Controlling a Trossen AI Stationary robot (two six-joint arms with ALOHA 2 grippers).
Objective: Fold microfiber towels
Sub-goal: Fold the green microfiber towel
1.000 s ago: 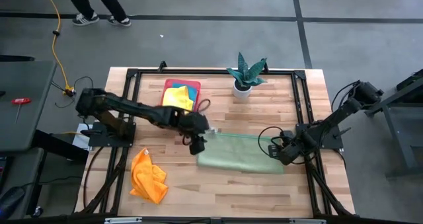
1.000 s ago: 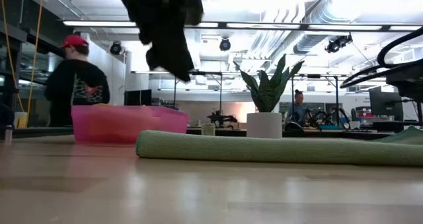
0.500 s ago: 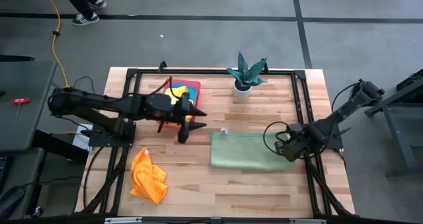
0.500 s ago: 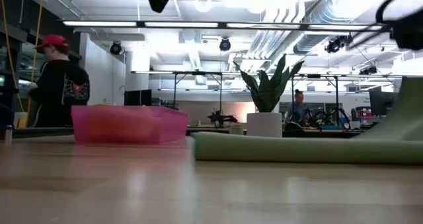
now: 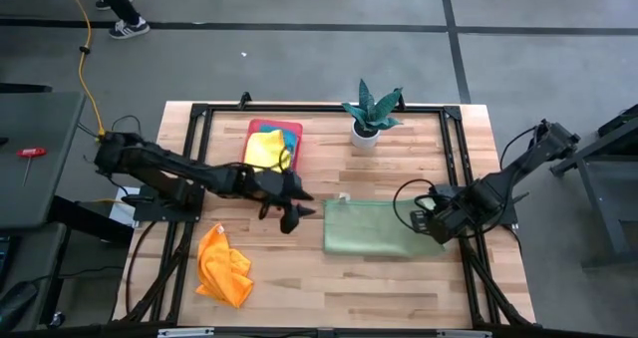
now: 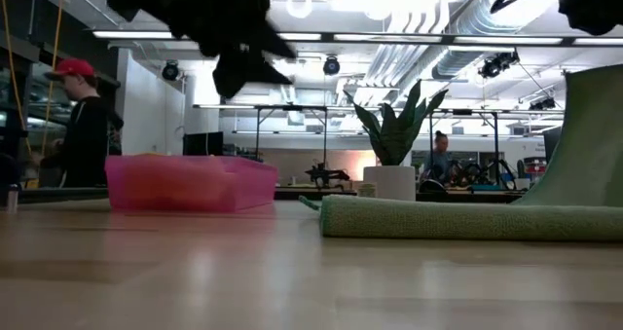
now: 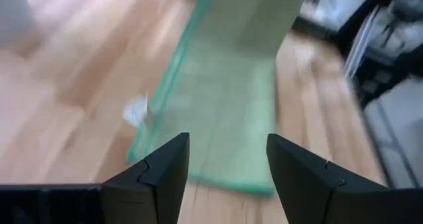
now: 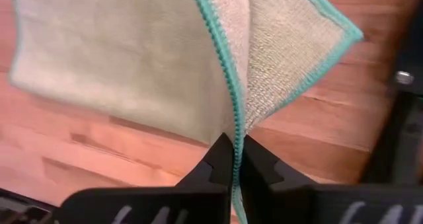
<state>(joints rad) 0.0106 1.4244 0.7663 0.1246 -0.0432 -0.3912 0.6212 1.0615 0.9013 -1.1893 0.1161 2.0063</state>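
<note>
Wooden tabletop (image 5: 329, 278) inside a black frame is seen from above, grey floor around it. Nearest the front edge, on the left, an orange towel (image 5: 223, 265) lies crumpled, well apart from everything else.

Mid-table, a light green towel (image 5: 374, 228) w/ teal edging lies folded flat, right of centre. Its right end is lifted – in the low view it rises steeply at the picture's right (image 6: 584, 135), while the rest lies as a thick flat band (image 6: 458, 219).

Right gripper (image 5: 439, 220) is at that raised end; its fingers (image 8: 221, 159) are closed tight on the towel's teal-stitched edge, two layers hanging from the pinch. Wood shows under the cloth in the right wrist view.

Left gripper (image 5: 291, 216) hovers just left of the green towel, not touching it. Its fingers (image 7: 165, 171) stand apart w/ nothing between them – the towel's near edge (image 7: 225, 112) and a small white tag are seen past them.

Farther back, a pink tray (image 5: 296, 131) sits near the rear left, w/ a yellow towel (image 5: 264, 149) bunched in it & some teal cloth at its edge. A potted plant (image 5: 371, 111) in a white pot stands at rear centre.

Beyond the table, a person in a red cap (image 6: 80, 126) stands at the low view's left; feet (image 5: 122, 25) are seen on the floor.
</note>
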